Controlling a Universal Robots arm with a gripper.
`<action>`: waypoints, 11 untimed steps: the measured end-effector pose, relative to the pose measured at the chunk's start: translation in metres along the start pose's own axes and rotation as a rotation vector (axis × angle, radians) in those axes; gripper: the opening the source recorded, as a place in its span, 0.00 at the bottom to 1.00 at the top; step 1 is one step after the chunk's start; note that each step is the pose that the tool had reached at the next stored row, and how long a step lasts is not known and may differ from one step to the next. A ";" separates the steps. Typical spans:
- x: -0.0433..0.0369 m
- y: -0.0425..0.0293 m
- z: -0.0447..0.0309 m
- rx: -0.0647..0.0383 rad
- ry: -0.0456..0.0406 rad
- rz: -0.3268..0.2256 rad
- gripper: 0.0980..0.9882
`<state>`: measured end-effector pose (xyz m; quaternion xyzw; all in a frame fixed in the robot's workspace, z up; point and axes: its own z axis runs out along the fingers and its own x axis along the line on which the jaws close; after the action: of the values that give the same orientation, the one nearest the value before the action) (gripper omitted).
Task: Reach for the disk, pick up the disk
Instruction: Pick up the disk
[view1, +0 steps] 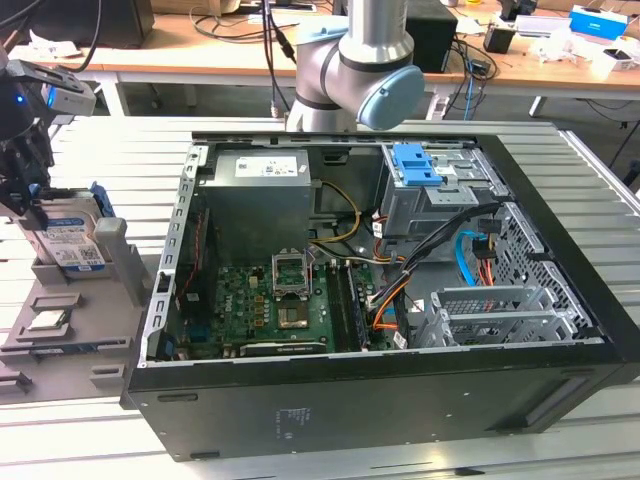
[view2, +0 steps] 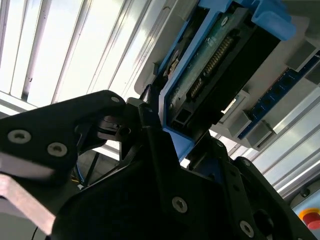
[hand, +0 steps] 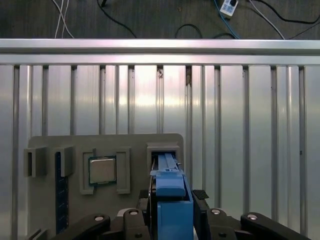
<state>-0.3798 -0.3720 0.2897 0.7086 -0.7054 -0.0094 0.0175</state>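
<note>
- Black gripper (view1: 40, 208) pinches the disk (view1: 66, 238). Both wrist views show the drive clamped between its fingers (hand: 200, 196), one pressed on each broad face.
- The disk is a flat silver drive with a white-and-blue label on the face that shows in the exterior view, and it is edged by a bright blue bracket (hand: 170, 192). The second wrist view shows its green circuit board (view2: 210, 55).
- It stands upright on its edge in a slot of a grey holder (view1: 90, 345), at the exterior view's left.
- A small square chip (hand: 102, 170) lies in a neighbouring recess of the holder, apart from the disk.
- The holder sits on a slatted metal table (hand: 240, 125), just beside an open computer case (view1: 400, 400).
</note>
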 end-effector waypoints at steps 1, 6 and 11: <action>0.0000 0.0000 0.0000 0.000 0.0000 0.000 0.34; 0.0000 0.0000 0.0002 0.000 0.0000 0.000 0.30; 0.0000 0.0000 0.0004 0.000 0.0000 0.000 0.30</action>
<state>-0.3799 -0.3720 0.2893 0.7086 -0.7054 -0.0094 0.0175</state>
